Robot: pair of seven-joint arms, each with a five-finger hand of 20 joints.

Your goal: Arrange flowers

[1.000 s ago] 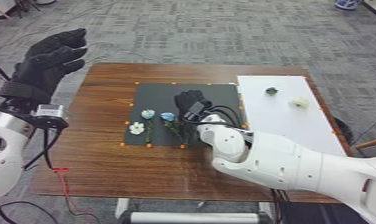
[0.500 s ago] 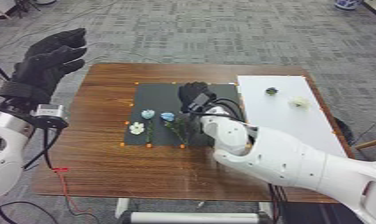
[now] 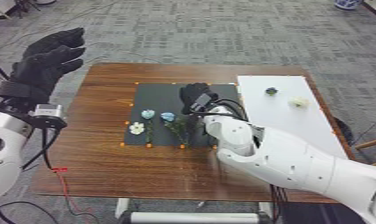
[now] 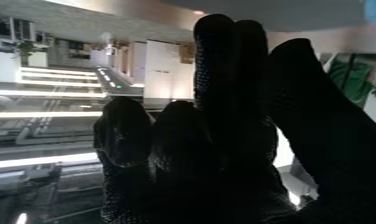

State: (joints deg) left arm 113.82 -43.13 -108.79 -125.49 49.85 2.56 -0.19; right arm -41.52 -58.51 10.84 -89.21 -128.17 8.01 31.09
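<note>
"Flowers first. What's listed on the dark mat?"

"Item: one white flower (image 3: 136,128), lower left of the mat (image 3: 154,92). Item: one pale blue flower (image 3: 148,114), stem down, just right of it. Item: one blue flower (image 3: 168,117), leafy stem, next to the right."

"And against the hand?"

"Right hand (image 3: 196,93), black glove, above the mat's upper right; the blue flower is near it, lower and to the left. In the wrist view, fingers apart, some long and straight, others more bent, the thumb off to one side."

"The remainder?"

"White board (image 3: 287,122), right of the mat: one small dark flower (image 3: 271,91), one cream flower (image 3: 299,102). Left hand (image 3: 48,57), upper left of the frame, raised beyond the table's edge, fingers loosely spread."

"Surface and room?"

"Table (image 3: 100,120), brown wood, orange marks around the mat. Floor (image 3: 202,35), grey patterned carpet. One blue-and-white vessel (image 3: 347,4), upper right corner."
</note>
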